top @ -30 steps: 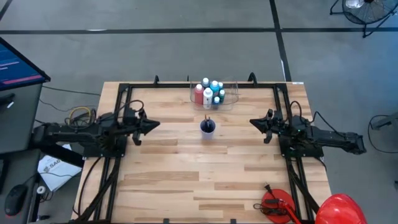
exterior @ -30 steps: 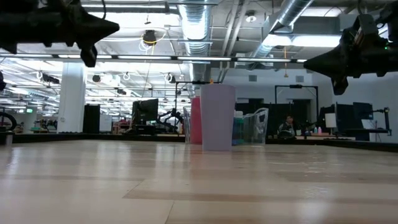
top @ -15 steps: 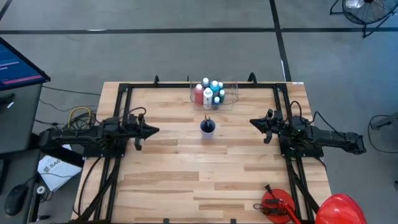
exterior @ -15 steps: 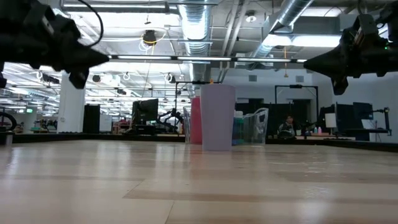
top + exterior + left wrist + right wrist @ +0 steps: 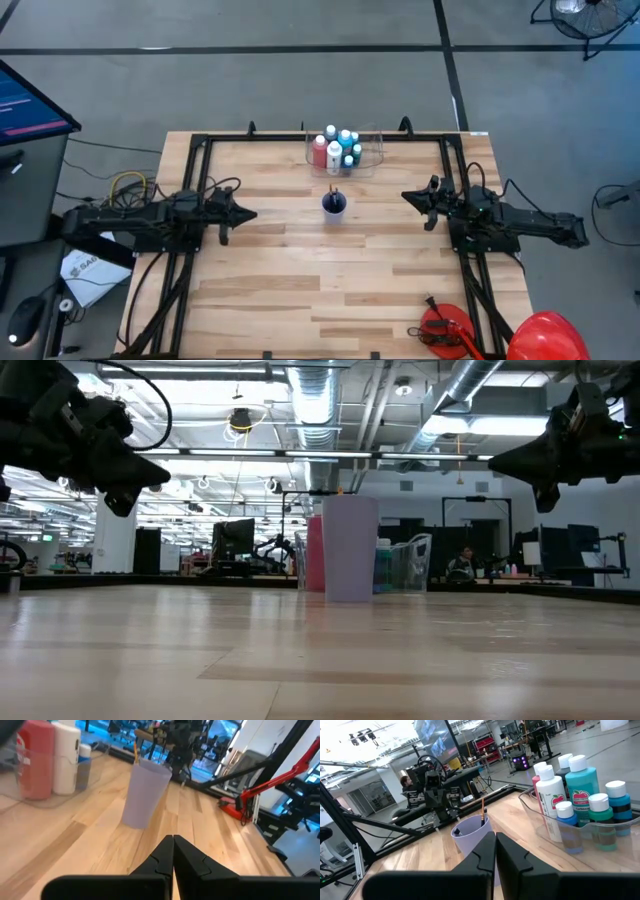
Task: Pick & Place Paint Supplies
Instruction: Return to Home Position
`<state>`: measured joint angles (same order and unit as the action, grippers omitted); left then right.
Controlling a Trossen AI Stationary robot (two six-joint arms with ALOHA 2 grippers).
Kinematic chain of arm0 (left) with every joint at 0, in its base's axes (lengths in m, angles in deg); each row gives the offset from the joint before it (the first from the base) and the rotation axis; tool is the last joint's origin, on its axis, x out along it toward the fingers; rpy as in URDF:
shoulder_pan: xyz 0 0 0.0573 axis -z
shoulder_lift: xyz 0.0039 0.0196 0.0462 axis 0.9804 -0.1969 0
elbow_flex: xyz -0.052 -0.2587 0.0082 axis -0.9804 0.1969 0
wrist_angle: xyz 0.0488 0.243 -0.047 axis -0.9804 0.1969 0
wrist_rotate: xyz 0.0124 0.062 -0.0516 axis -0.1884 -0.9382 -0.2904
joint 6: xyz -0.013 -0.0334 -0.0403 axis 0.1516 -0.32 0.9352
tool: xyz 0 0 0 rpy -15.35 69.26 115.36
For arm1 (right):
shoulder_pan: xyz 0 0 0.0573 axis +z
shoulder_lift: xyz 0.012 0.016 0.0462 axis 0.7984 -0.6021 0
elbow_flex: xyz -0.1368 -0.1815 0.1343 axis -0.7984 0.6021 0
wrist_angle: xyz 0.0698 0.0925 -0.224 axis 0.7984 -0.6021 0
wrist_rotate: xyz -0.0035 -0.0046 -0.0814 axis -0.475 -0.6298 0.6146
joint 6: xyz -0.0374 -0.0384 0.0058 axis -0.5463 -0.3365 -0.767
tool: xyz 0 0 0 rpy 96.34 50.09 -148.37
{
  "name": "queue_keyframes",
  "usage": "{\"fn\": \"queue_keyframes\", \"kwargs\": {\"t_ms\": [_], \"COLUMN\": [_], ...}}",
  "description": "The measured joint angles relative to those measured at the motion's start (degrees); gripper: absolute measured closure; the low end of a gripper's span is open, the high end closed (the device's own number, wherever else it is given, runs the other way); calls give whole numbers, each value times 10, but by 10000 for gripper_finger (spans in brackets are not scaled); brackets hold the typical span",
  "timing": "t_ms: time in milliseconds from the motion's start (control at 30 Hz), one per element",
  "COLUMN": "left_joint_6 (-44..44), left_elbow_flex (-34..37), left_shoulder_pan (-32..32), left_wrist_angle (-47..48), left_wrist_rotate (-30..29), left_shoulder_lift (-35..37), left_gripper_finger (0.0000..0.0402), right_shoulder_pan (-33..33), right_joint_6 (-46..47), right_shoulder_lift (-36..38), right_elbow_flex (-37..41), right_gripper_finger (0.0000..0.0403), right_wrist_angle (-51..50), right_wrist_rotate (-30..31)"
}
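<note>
Several white-capped paint bottles (image 5: pixel 338 148) in red, white, teal and blue stand upright inside a clear plastic tub (image 5: pixel 372 160) at the table's far middle; the right wrist view shows the bottles (image 5: pixel 575 790) close. A small blue-purple cup (image 5: pixel 334 205) stands just in front of the tub, with thin brushes (image 5: pixel 482 810) sticking up from it. My left gripper (image 5: pixel 252 212) is shut and empty at the table's left, pointing at the cup. My right gripper (image 5: pixel 404 197) is shut and empty at the right, also facing the cup.
A black frame (image 5: pixel 200 150) runs along the table's left, far and right edges. A red desk lamp (image 5: pixel 443 328) lies at the near right corner. Bare wooden tabletop (image 5: pixel 320 280) spreads between the arms and toward the near edge.
My left gripper has sunk lower over the table and tipped its fingers from level to slightly downward, staying shut. It is still moving. The right arm, cup and bottles have kept still.
</note>
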<state>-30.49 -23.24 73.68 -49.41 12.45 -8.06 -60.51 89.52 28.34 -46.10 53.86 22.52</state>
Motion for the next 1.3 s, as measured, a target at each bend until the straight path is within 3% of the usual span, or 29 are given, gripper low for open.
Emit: {"fn": "queue_keyframes", "kwargs": {"t_ms": [467,1300], "left_joint_6": [0,0], "left_elbow_flex": [1,1], "left_shoulder_pan": [2,2], "left_wrist_angle": [-28,-41], "left_wrist_rotate": [3,2], "left_shoulder_lift": [-76,-79], "left_gripper_finger": [401,400], "right_shoulder_pan": [0,0], "right_joint_6": [0,0], "right_shoulder_lift": [0,0], "right_elbow_flex": [0,0], "right_gripper_finger": [397,397], "right_wrist_angle": [0,0], "right_wrist_rotate": [0,0]}}
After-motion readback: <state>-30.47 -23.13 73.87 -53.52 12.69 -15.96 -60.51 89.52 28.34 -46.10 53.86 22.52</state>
